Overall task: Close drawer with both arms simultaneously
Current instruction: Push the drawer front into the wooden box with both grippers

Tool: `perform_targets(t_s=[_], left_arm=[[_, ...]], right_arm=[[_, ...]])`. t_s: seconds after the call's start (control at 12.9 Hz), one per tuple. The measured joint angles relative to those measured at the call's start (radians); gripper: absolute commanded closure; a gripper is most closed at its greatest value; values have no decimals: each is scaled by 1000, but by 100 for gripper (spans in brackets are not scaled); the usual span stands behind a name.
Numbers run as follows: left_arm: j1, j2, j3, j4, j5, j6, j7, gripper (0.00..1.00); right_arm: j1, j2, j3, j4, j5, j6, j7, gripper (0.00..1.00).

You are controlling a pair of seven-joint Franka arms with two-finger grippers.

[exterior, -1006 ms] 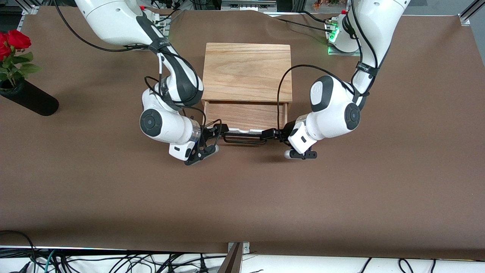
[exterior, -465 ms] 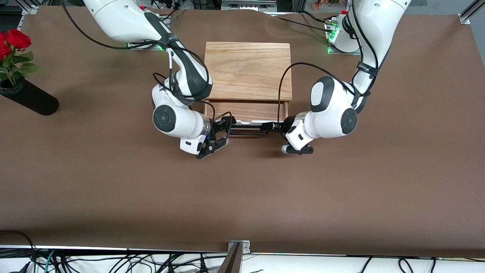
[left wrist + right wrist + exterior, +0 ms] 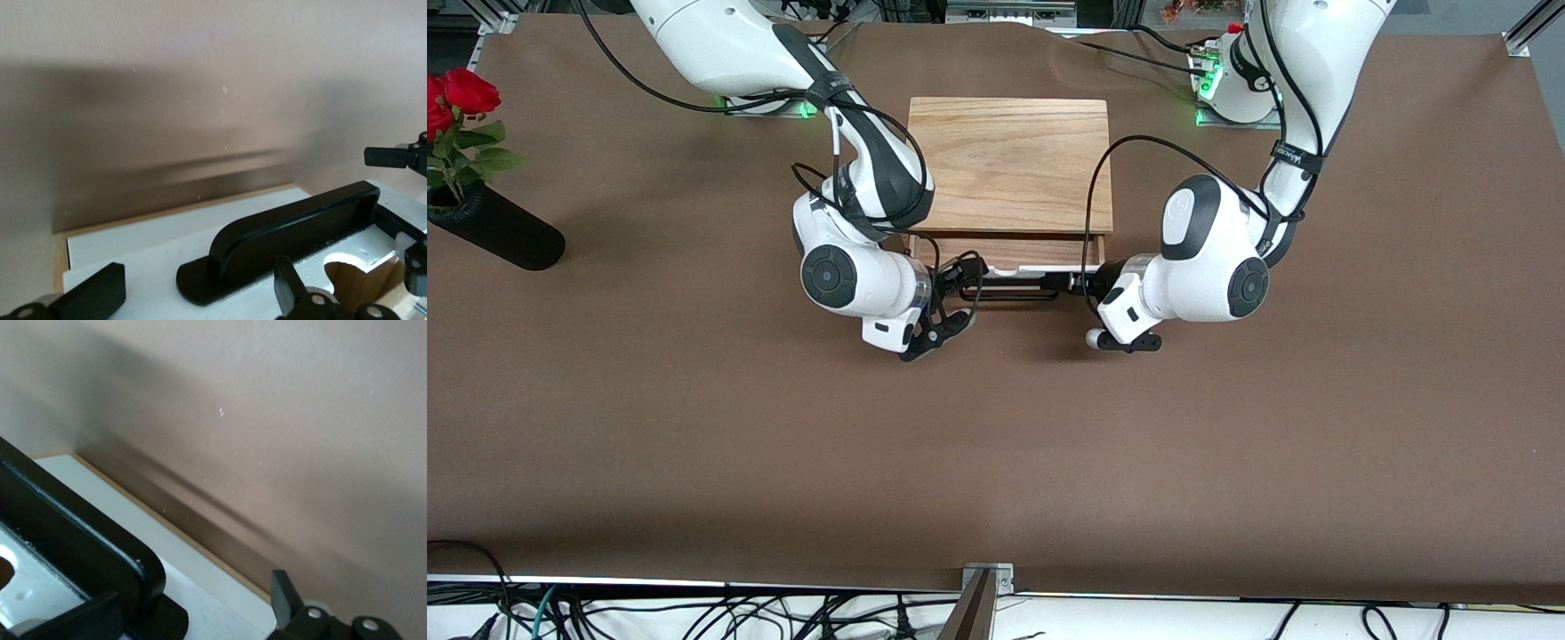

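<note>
Brown surface [image 3: 996, 462] lies bare below the drawer [image 3: 1009, 253], whose long axis runs across mid-frame, front facing down-frame, slightly out. Left pincer [image 3: 1063, 283] and right pincer [image 3: 969, 271], fingers parted, bracket the handle [image 3: 1009, 292] ends, gripping nothing.

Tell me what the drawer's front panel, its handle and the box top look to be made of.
The white flat front panel looks like painted or laminated board, smooth and matte. The black bar handle seems to be plastic or coated metal with a slight sheen. The light-wood box top shows clear grain, so wood or veneer.

drawer [image 3: 1009, 256] | white front, blk handle [image 3: 1009, 292] | slightly open | table ctr
</note>
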Motion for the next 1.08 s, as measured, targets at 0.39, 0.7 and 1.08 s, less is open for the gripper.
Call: perform_targets(t_s=[0.39, 0.7, 1.08], left_arm=[[1, -28, -5, -43, 0, -19, -1, 0], [5, -44, -8, -67, 5, -66, -1, 0], [13, -71, -9, -91, 19, -127, -4, 0]], right_arm=[[4, 0, 3, -1, 0, -67, 0, 0], [16, 2, 3, -3, 1, -123, 0, 0], [19, 3, 2, 0, 3, -211, 1, 0]])
